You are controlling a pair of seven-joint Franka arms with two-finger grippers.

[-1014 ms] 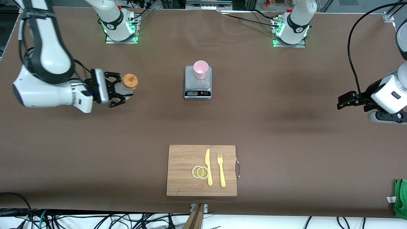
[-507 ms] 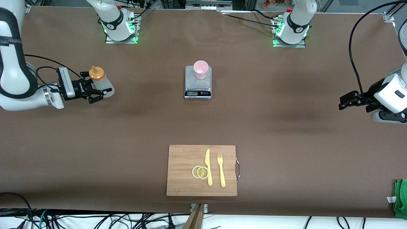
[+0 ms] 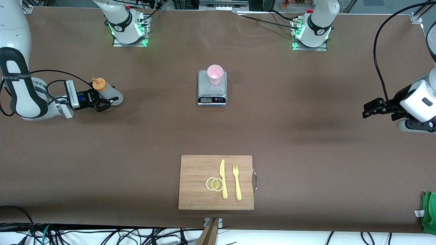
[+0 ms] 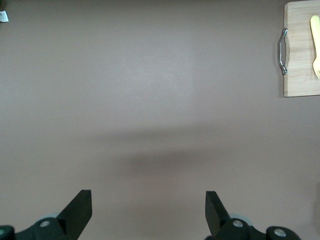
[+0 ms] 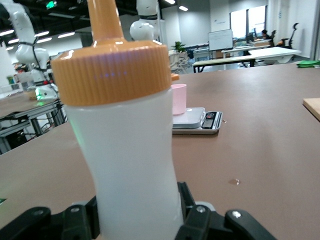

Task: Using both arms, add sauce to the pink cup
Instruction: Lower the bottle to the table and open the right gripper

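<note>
The sauce bottle point(image 3: 111, 94), whitish with an orange nozzle cap, is held upright in the air near the right arm's end of the table. My right gripper point(image 3: 106, 100) is shut on its lower body, well above the table. In the right wrist view the bottle point(image 5: 125, 145) fills the space between the gripper's point(image 5: 137, 212) fingers. The pink cup point(image 3: 215, 74) stands on a grey kitchen scale point(image 3: 212, 92) at mid-table, apart from the bottle; both show in the right wrist view, cup point(image 5: 179, 99) and scale point(image 5: 197, 122). My left gripper point(image 3: 369, 109) is open and empty over bare table at the left arm's end; its view point(image 4: 148, 212) shows mostly tabletop and a corner of the cutting board.
A wooden cutting board point(image 3: 197, 170) lies nearer the front camera than the scale, with two lemon slices point(image 3: 214, 184), a yellow knife point(image 3: 223, 178) and a yellow fork point(image 3: 236, 182). A green cloth point(image 3: 430, 212) lies at the table's corner by the left arm's end.
My right gripper has swung the sauce bottle toward the right arm's end of the table, lowered it and brought it from tilted to upright. The left arm has barely moved.
</note>
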